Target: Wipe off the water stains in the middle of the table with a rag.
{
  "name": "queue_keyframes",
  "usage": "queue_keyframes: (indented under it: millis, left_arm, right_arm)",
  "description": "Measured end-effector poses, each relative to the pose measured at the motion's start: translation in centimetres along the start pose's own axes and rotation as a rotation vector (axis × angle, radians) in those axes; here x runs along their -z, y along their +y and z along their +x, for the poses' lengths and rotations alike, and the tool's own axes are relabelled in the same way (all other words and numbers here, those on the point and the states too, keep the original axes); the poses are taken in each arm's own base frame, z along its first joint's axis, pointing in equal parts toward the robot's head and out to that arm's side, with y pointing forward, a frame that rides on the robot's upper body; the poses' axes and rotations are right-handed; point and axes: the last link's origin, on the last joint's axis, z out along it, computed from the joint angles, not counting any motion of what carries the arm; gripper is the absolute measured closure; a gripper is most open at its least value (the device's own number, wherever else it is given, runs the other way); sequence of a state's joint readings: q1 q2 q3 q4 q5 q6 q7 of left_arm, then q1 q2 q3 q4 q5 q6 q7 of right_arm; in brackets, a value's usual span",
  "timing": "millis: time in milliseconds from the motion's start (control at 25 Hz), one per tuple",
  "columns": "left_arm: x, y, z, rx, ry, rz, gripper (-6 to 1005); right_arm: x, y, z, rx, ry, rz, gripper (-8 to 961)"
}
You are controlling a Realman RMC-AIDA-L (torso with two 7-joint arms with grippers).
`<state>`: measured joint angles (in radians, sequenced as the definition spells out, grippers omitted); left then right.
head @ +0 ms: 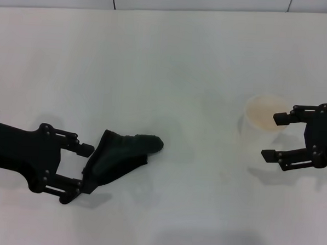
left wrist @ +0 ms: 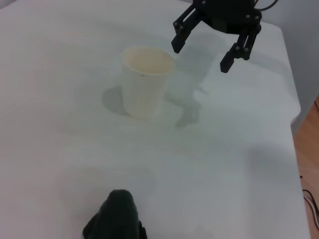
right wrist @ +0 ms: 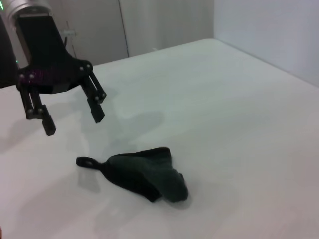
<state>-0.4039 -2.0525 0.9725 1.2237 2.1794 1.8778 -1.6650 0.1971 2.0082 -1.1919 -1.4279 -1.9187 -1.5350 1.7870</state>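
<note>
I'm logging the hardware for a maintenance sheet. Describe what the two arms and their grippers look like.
Both are matte black. The left gripper and right gripper each have two jaws built from linked bars with small visible screws at the joints, ending in short blocky tips. The left arm shows a silver-grey cylindrical wrist section above its black gripper body in the right wrist view. A thin dark cable shows by the right gripper in the left wrist view; no markings show.

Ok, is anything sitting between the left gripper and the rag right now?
Nothing visible. The left gripper is open right beside the rag, which lies crumpled on bare table. The cup stands far off by the open right gripper.
</note>
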Motion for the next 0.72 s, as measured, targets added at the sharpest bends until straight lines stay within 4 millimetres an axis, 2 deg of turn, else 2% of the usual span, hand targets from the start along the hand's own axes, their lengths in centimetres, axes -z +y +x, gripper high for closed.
queue_keyframes:
  millis: [720]
  left_arm:
    - [-0.29, -0.17, 0.14, -0.007, 0.002, 0.011, 268]
  right_arm:
    - [0.00, 0.02, 0.09, -0.005, 0.003, -0.003, 99]
